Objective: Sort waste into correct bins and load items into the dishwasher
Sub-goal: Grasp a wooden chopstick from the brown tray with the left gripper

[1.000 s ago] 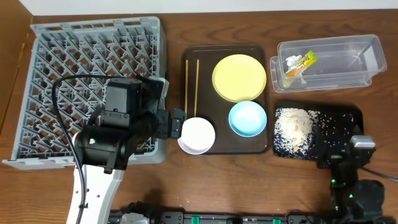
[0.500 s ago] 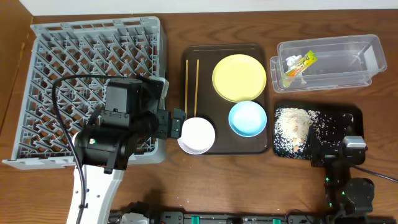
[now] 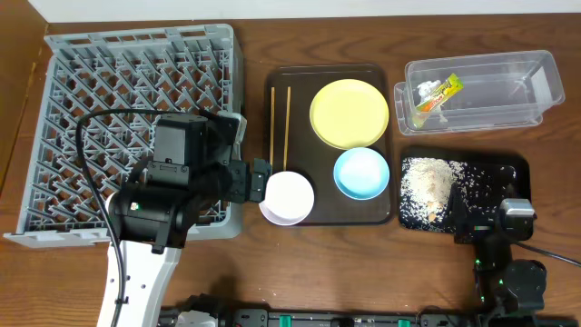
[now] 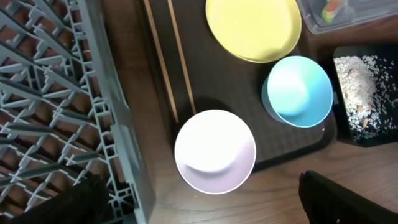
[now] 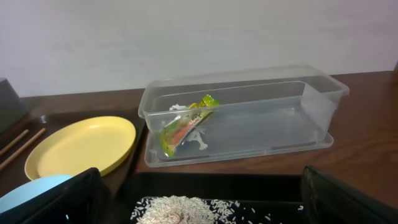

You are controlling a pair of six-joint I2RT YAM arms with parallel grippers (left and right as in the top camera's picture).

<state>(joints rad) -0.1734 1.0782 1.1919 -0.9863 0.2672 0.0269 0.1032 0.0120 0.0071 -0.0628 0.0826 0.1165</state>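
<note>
I read the step in hand as the left arm's pick of the white bowl. It sits at the near left corner of the brown serving tray, with its rim overhanging the tray's near edge, just right of the dish rack. My left gripper hovers above that bowl with its claw spread wide. One dark finger is on the rack side and the other is off to the bowl's right; neither touches it. To do this well I would come down with one finger inside the bowl and the other outside its wall, pinching the rim on the overhanging near side where nothing crowds it. The chopsticks end just beyond the bowl on the far side and the light blue bowl is close on the right, so I'd keep the fingers off both. Smooth ware like this will likely slip, so I'd use a firm pinch and a slow lift, then a short carry left over the rack's low wall. The yellow plate waits at the far right of the tray. The waste looks sorted: the snack wrapper lies in the clear tub and the rice crumbs in the black tray. The right gripper, spread open and holding nothing, rests at the near edge of that tray. The wrapper carries print, but it's too small for me to read, and I see no other label.
</note>
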